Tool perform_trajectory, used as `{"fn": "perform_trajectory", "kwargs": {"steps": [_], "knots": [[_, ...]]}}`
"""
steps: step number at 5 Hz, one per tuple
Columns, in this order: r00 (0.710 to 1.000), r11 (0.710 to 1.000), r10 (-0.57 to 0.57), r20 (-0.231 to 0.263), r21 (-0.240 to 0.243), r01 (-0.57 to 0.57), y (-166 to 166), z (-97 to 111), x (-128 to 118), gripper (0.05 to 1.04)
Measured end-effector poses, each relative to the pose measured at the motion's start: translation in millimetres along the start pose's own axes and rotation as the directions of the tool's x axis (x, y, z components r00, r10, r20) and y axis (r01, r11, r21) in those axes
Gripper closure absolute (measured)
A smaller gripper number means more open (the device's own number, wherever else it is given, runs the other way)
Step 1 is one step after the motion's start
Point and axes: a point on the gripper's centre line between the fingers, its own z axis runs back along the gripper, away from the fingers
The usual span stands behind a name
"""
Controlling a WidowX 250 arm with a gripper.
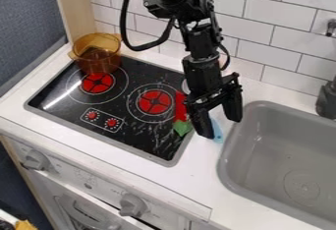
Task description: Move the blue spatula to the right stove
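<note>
Arm enters at 12 o'clock and hangs down, leaning toward 5 o'clock; its cable loops out on the 9 o'clock side. The gripper (pixel 220 128) points downward over the strip between cooktop and sink. Its fingers stand spread apart, one tip toward 8 o'clock, the other toward 2, with nothing clasped. The blue spatula (pixel 218 131) lies on that strip at the gripper's lower end, partly hidden by the near finger; contact cannot be determined.

Surface: white counter (pixel 203 165), holding a black cooktop (pixel 141 138) with two red burners. The right burner (pixel 154 102) sits near dial centre, the left burner (pixel 97 83) between 9 and 10. An amber pot (pixel 97 57) stands at the left burner's 12 o'clock side. A red and green item (pixel 181 107) lies at the cooktop's 3 o'clock edge, partly behind the gripper. Grey sink (pixel 249 175) at 4 o'clock; faucet (pixel 326 100) at 3.

Room: white tiled wall (pixel 275 35) from 12 to 2; grey-blue panel (pixel 29 22) at 10.
</note>
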Motion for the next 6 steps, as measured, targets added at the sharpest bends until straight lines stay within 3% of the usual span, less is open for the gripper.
{"fn": "perform_trajectory", "kwargs": {"steps": [1,3,5,6], "knots": [[1.000,0.999,0.013,-0.009,0.031,-0.013,4.7,-12.0,3.8,0.083],[0.995,0.998,-0.053,0.088,0.021,0.051,-0.5,-16.5,10.5,0.083],[0.985,0.993,-0.120,0.120,-0.008,0.122,-9.5,-18.9,13.2,0.136],[0.983,0.992,-0.124,0.135,-0.011,0.127,-11.7,-20.0,13.5,0.422]]}}
